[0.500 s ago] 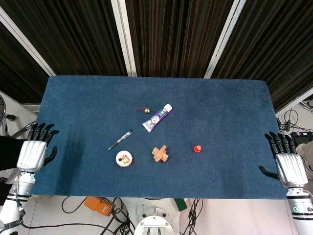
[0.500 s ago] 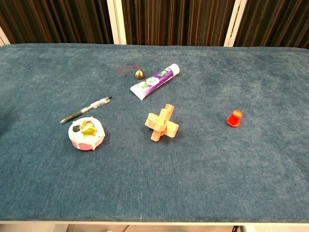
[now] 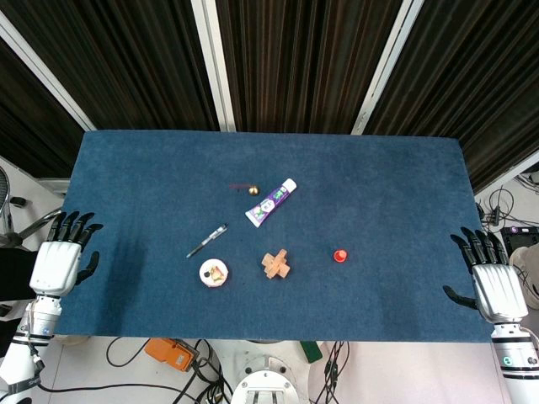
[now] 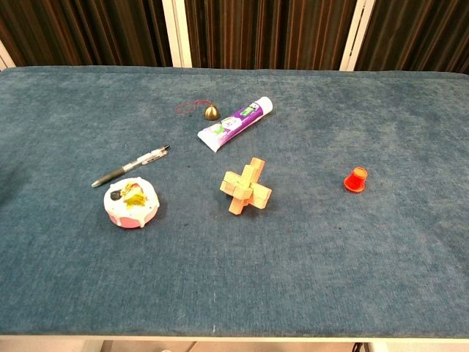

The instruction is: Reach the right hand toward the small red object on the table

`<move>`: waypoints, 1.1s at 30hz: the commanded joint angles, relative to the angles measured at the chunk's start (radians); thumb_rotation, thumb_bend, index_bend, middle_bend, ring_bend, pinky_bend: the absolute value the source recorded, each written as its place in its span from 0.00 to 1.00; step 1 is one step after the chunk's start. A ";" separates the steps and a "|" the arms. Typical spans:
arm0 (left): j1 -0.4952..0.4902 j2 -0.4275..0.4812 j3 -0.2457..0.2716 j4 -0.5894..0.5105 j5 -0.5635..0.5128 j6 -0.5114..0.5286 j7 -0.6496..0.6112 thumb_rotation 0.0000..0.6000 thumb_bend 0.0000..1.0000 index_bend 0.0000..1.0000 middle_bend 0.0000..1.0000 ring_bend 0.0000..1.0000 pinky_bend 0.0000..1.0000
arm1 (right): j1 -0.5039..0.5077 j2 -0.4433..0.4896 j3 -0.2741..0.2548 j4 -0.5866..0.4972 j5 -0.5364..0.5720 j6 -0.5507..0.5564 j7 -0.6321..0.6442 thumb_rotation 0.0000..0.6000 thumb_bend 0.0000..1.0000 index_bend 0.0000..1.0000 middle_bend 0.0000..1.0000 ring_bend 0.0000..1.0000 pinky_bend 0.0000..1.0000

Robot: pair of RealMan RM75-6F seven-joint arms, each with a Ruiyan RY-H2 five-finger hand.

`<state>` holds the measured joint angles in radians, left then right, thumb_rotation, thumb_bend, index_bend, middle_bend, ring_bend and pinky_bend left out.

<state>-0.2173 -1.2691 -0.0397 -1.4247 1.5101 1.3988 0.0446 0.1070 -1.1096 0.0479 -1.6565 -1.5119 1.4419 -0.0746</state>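
A small red cap-shaped object stands on the blue table right of centre. My right hand hovers at the table's right edge, fingers spread and holding nothing, well to the right of the red object. At the left edge is my left hand, also with fingers apart and holding nothing. Neither hand appears in the chest view.
On the blue cloth lie a wooden cross puzzle, a round pink-white toy cake, a pen, a purple-white tube and a small brass bell on a red cord. Cables and an orange device lie below the table.
The right hand has shifted slightly left at the table's edge. The objects on the table have not moved.
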 commanded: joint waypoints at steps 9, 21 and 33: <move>0.003 0.004 0.002 -0.003 0.006 0.006 -0.012 1.00 0.42 0.24 0.12 0.07 0.04 | 0.146 -0.057 0.030 0.050 -0.002 -0.202 0.046 1.00 0.31 0.34 0.11 0.10 0.03; 0.001 0.006 -0.001 0.001 0.000 0.001 -0.022 1.00 0.42 0.24 0.12 0.07 0.04 | 0.340 -0.191 0.079 0.142 0.082 -0.448 -0.016 1.00 0.41 0.44 0.11 0.11 0.03; -0.001 0.005 -0.002 0.004 -0.001 -0.002 -0.024 1.00 0.42 0.24 0.12 0.07 0.04 | 0.415 -0.283 0.068 0.223 0.115 -0.525 -0.029 1.00 0.45 0.49 0.11 0.11 0.04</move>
<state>-0.2182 -1.2640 -0.0414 -1.4206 1.5088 1.3964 0.0205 0.5175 -1.3881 0.1174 -1.4378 -1.3990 0.9212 -0.1047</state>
